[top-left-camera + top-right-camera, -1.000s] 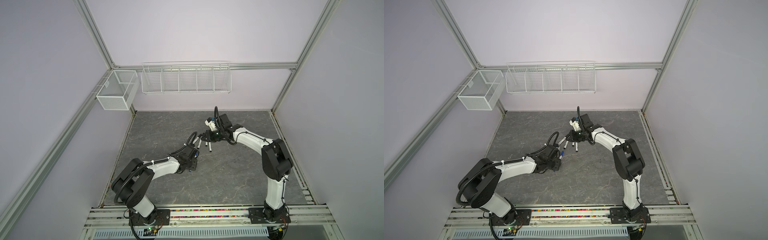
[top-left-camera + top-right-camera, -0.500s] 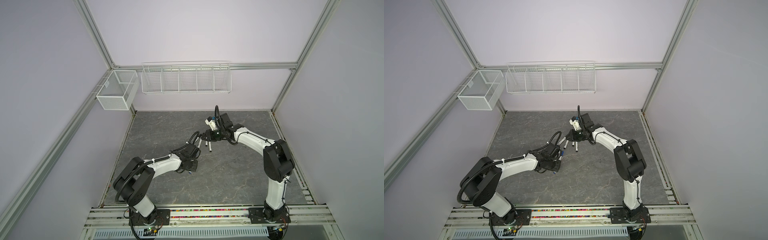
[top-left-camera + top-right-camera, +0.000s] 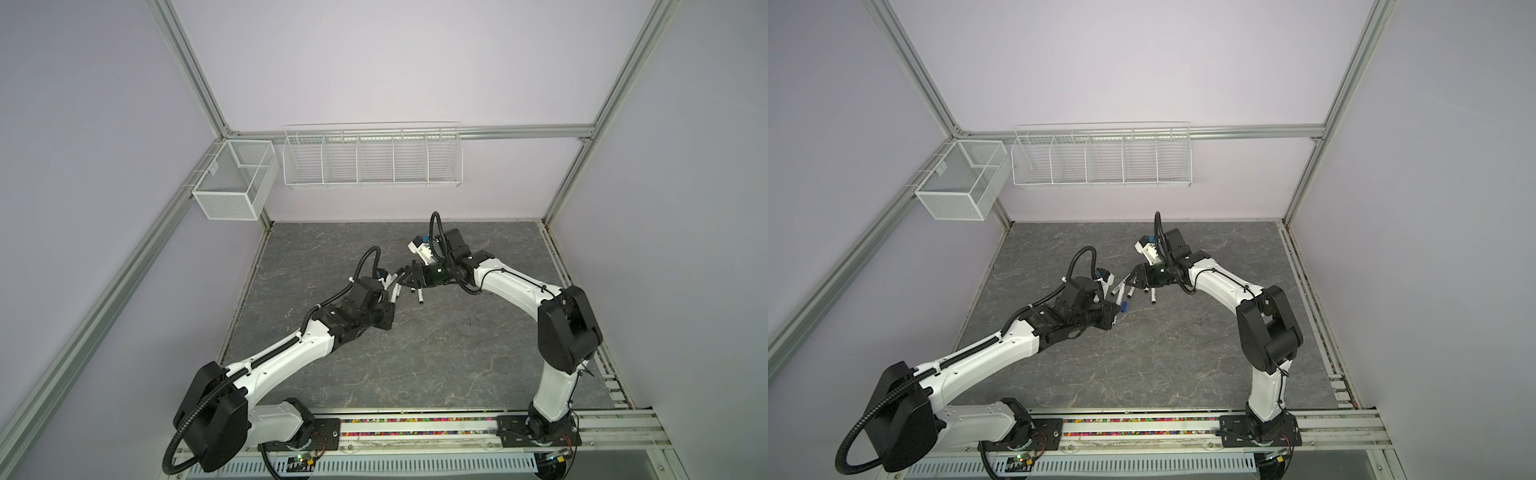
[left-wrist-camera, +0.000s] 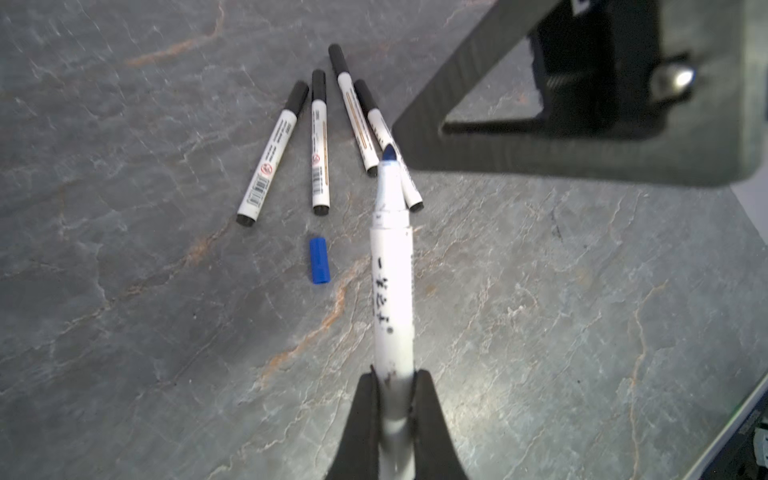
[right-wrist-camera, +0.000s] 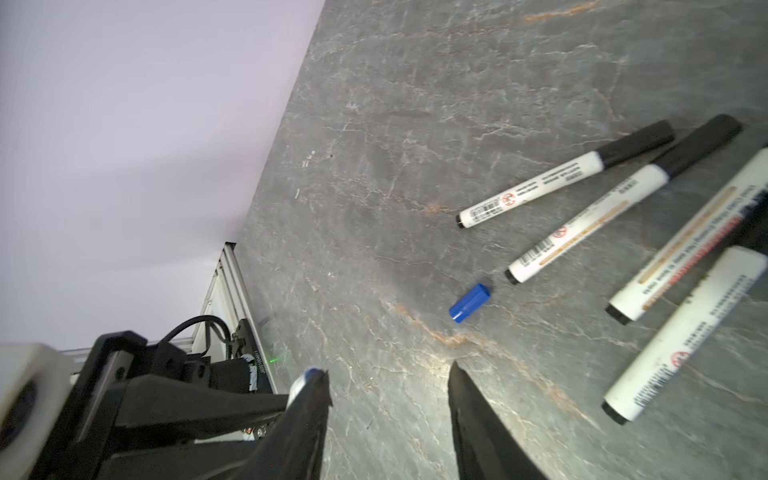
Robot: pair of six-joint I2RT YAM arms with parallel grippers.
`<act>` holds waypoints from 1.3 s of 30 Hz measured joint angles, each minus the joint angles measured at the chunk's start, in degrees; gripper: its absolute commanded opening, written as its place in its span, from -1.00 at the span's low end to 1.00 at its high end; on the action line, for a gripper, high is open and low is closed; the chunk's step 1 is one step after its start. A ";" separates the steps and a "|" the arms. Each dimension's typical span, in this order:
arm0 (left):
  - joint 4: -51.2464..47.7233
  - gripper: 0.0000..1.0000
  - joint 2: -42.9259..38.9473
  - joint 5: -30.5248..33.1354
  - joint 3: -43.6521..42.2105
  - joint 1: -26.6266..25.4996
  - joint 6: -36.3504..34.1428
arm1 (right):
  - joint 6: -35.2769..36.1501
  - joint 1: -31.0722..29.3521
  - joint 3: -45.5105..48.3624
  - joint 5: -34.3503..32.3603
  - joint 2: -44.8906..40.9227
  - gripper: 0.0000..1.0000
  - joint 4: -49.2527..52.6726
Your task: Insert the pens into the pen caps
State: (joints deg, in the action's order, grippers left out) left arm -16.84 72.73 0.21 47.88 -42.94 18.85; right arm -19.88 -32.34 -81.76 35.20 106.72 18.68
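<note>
My left gripper (image 4: 395,380) is shut on the barrel of a white pen (image 4: 392,291) whose bare blue tip (image 4: 389,153) points away from it. The blue pen cap (image 4: 320,260) lies loose on the grey table, beside that pen and apart from it. Beyond the cap lie several white pens with black caps on them (image 4: 272,153) (image 4: 320,143), side by side. My right gripper (image 5: 388,374) is open well above the table with nothing between its fingers. The blue cap (image 5: 470,303) lies ahead of it, and the blue tip shows behind one of its fingers. In a top view the right gripper (image 3: 1133,282) faces the left gripper (image 3: 1113,312).
Two white wire baskets hang on the back wall (image 3: 372,156) and at the left corner (image 3: 232,183). The side wall and an aluminium frame rail (image 5: 232,274) run close along the table's left edge. Both arms meet over the middle of the table, near the row of pens.
The left gripper has shut on the blue-tipped pen and risen well above the table. The right gripper's jaws have spread apart.
</note>
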 measured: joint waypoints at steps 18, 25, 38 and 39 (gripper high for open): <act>6.80 -1.00 3.58 1.42 0.24 0.72 0.15 | 0.20 -1.16 -0.44 3.54 0.00 -0.10 -0.13; 9.55 -1.00 3.58 -0.39 0.24 0.72 0.44 | -0.04 -1.46 -2.82 4.74 1.38 -0.58 -0.85; 11.04 -0.35 5.86 -0.31 0.33 1.66 2.32 | -0.57 -1.40 -2.80 6.08 1.66 -0.70 -2.43; 11.26 -0.35 6.25 -0.48 0.33 1.68 2.32 | -0.70 -1.33 -2.78 6.21 1.66 -0.70 -2.62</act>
State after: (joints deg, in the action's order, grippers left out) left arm -5.58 78.98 -0.27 48.21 -41.25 21.17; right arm -20.58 -33.67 -84.53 41.41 108.38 16.05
